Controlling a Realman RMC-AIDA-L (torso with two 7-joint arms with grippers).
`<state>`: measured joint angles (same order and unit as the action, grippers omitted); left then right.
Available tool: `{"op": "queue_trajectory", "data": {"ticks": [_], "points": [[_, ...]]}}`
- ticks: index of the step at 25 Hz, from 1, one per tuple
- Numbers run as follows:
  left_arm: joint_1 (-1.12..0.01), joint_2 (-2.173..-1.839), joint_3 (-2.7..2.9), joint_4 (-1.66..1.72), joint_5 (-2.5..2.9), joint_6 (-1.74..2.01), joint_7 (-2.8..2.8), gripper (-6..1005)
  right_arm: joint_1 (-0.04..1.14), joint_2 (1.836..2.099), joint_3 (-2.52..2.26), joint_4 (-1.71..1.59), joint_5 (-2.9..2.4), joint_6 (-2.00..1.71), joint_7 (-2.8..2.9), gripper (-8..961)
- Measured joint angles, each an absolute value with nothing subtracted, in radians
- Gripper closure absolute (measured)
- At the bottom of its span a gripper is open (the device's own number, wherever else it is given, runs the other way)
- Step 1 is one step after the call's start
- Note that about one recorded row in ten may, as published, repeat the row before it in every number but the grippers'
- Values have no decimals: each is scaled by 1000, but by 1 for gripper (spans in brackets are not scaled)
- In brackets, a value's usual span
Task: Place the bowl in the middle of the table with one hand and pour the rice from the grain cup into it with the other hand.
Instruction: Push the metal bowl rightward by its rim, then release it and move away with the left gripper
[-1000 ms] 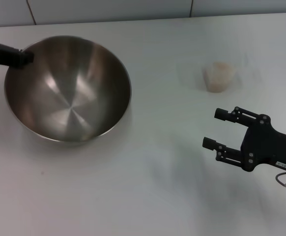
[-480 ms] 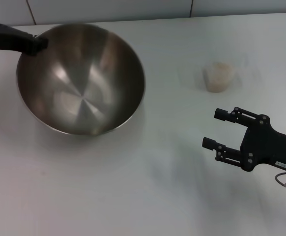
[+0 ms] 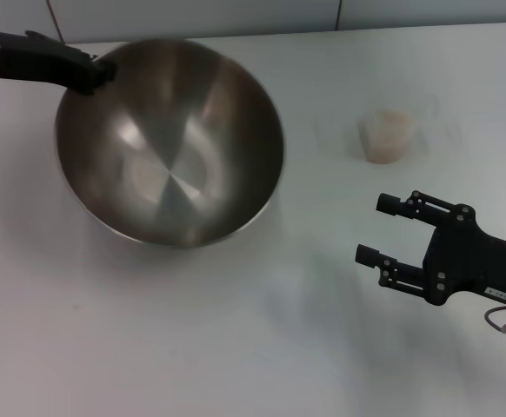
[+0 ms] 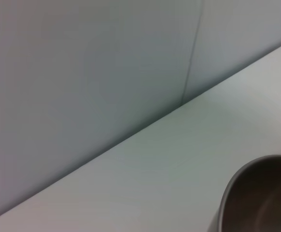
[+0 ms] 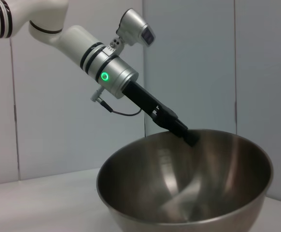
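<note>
The large steel bowl (image 3: pixel 170 148) is at the left-centre of the white table (image 3: pixel 192 339), tilted. My left gripper (image 3: pixel 105 71) is shut on its far left rim. The bowl also shows in the left wrist view (image 4: pixel 261 198) and in the right wrist view (image 5: pixel 189 183), where the left gripper (image 5: pixel 191 138) clamps the rim. The small clear grain cup (image 3: pixel 389 136) with pale rice (image 3: pixel 390 122) in it stands upright at the back right. My right gripper (image 3: pixel 373 228) is open and empty, hovering in front of the cup and apart from it.
A grey panelled wall (image 3: pixel 236 17) runs along the table's far edge. Bare tabletop lies between the bowl and the cup and along the front.
My left gripper has carried the bowl to the right, toward the table's middle, and slightly farther back. The cup has not moved and the right gripper has barely shifted.
</note>
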<state>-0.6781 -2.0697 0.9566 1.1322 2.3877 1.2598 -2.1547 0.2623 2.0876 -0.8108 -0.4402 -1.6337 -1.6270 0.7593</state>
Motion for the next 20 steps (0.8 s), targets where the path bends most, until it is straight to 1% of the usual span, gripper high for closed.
{"op": "queue_trajectory", "data": {"ticks": [20], "points": [[-696, -2074, 1103, 1124, 2300, 1249, -2155, 958, 252, 2085, -806, -416, -1634, -1629, 746, 238]]}}
